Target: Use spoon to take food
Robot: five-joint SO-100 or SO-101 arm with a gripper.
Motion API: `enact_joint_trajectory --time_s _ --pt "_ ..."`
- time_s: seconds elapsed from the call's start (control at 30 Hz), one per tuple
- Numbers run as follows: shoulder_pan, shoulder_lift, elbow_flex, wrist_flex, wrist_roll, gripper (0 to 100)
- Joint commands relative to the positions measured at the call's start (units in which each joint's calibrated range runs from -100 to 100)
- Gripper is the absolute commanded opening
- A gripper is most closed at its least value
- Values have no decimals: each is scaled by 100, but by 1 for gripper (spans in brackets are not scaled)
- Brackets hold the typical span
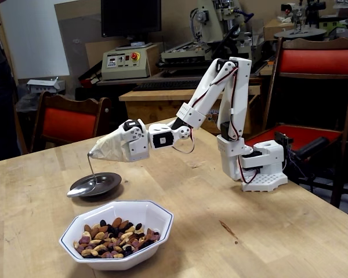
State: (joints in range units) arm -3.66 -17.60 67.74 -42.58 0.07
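Observation:
My white gripper (95,154) reaches out to the left in the fixed view, its fingers wrapped in pale tape and shut on the thin handle of the silver spoon (81,187). The spoon hangs down from it, and its oval bowl lies low over the left side of the dark round saucer (107,181). The food (116,238), mixed brown, tan and black nuts and dried fruit, fills the white octagonal bowl (156,215) with a dark rim, which stands nearer the camera than the saucer. Nothing shows in the spoon's bowl.
The arm's white base (261,168) stands on the wooden table (249,231) at the right. Red-cushioned chairs (66,121) stand behind the table's far edge, with workshop machines further back. A person (0,87) stands at the far left.

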Motion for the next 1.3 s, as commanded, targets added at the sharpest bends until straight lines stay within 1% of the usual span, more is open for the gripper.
enact_joint_trajectory --time_s 0.0,0.17,0.4,0.57,1.17,1.27 --pt "3 -110 -367 -145 -24 4" --pt "-93 -119 -420 -145 -24 4" --pt "-752 -119 -358 -145 -5 4" --pt "-989 -119 -358 -145 5 4" --pt "-1093 -119 -429 -97 -24 4" --pt "-1308 -119 -429 -113 -24 4"
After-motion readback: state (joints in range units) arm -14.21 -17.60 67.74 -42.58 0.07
